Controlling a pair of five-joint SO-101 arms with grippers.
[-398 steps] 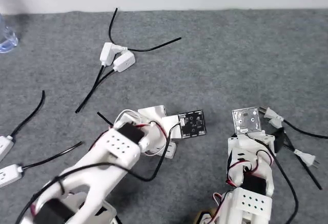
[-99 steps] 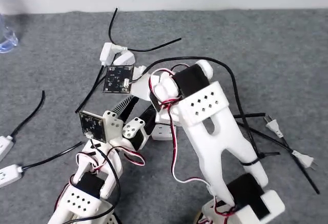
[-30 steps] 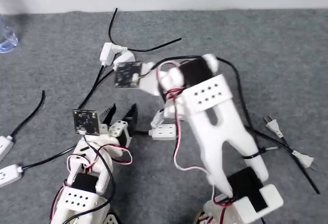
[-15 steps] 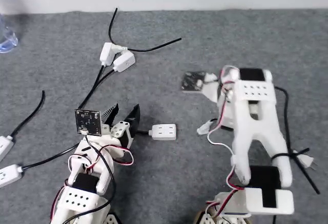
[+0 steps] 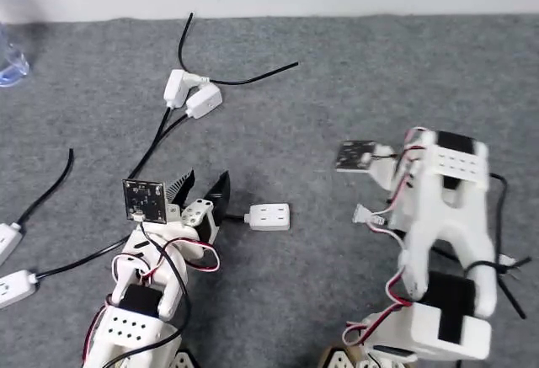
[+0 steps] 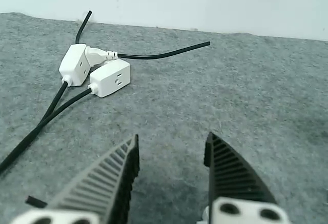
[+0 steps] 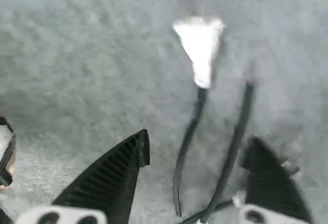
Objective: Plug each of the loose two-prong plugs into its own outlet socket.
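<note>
In the high view the left hand [image 5: 202, 191] stands open and empty over the grey bench [image 5: 337, 90]. A white socket block [image 5: 269, 216] lies just to the right of it, free on the bench. The right arm [image 5: 446, 216] is at the right side, above the place where dark cords run out to the right edge. I judge that the block is light and loose. If a plug is pushed into it while nothing holds it, it can slide away.

In the left wrist view the left hand [image 6: 171, 149] is partly open, with bare bench between its fingers. Farther off lie two sockets [image 6: 110, 78], side by side and touching. One of them seems to carry a seated plug [image 6: 97, 56]. If the hand closes here, I think it catches nothing.

In the right wrist view the right hand [image 7: 199, 143] is open and holds nothing. It hangs over two black cords [image 7: 187, 137]. A loose white plug [image 7: 200, 44] lies beyond the fingertips, and I cannot tell how its prongs are turned. The cords run close together, so the fingers may pinch a cord and not the plug body. They may also drag the second cord along. A crooked grip would likely make the prongs miss the slots.
</note>
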